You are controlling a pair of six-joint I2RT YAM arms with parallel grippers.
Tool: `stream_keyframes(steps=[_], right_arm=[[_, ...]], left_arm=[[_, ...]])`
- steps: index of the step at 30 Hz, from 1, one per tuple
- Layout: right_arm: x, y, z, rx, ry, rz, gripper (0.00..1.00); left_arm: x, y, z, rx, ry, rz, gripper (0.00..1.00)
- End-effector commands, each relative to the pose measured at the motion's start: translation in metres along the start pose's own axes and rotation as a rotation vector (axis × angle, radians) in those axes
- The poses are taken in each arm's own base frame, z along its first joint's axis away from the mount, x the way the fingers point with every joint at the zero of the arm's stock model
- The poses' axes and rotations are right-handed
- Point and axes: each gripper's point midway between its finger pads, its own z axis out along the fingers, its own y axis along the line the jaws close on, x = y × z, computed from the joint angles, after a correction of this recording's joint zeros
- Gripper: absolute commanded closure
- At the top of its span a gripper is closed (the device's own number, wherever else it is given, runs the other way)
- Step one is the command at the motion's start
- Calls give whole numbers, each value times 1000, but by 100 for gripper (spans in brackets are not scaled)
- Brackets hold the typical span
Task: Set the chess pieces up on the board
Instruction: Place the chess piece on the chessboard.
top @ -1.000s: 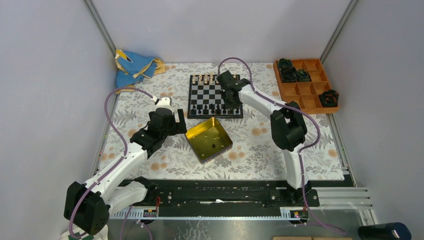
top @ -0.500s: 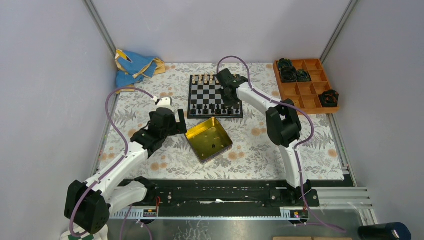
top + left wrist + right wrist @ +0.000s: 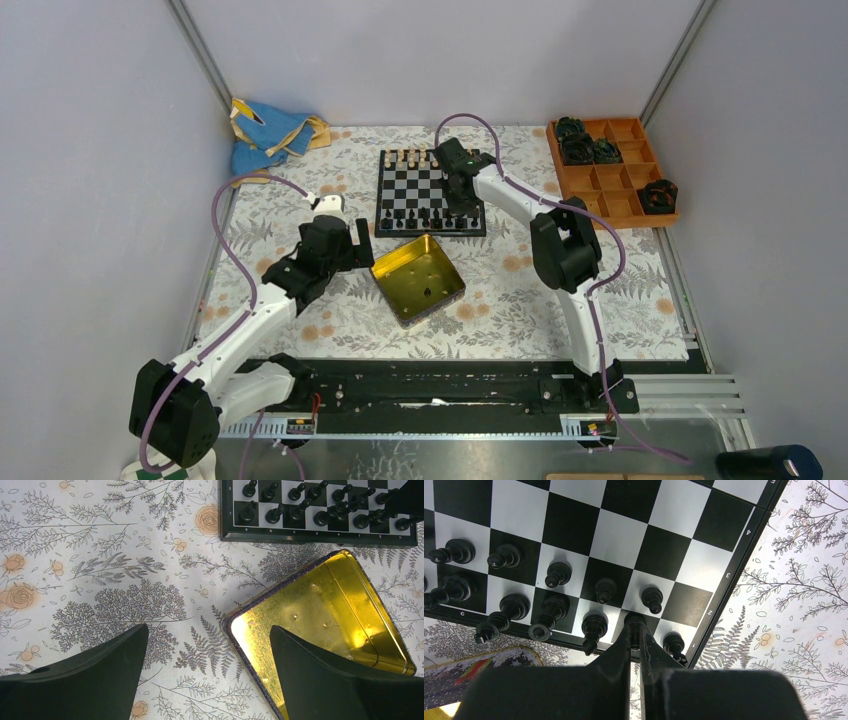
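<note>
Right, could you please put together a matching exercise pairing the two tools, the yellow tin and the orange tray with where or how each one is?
Things:
1. left tool
2. right tool
3. yellow tin
4. orange tray

Place or state:
A. in the far right corner
B. closed, tips at the near row of the chessboard
C. wide open
D. just in front of the chessboard

Pairs: 1-C, 2-B, 3-D, 4-A

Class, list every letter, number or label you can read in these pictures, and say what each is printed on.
"1", "2": side frame of the board, left wrist view.
"a b c d e f g h": its near frame, same view, small.
"2", "3", "4": its side frame, right wrist view.
"c": its near frame, right wrist view.
Yellow tin: no print visible.
Top view: too small to read.
</note>
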Motion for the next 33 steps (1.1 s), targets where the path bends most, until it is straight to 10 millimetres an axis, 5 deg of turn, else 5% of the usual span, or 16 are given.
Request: stream_keyframes(steps=[1, 20, 27, 33], right_arm=[[-11, 0, -12, -20, -20, 9, 100], [-1, -2, -18, -15, 2, 15, 99], [1, -4, -18, -9, 1, 10, 71], [-8, -6, -25, -3, -32, 5, 68]], left_arm=[[-13, 0, 3, -5, -55, -16, 1], [-13, -3, 3, 6, -53, -20, 1], [-12, -3, 3, 7, -50, -20, 1], [-13, -3, 3, 9, -51, -19, 1]])
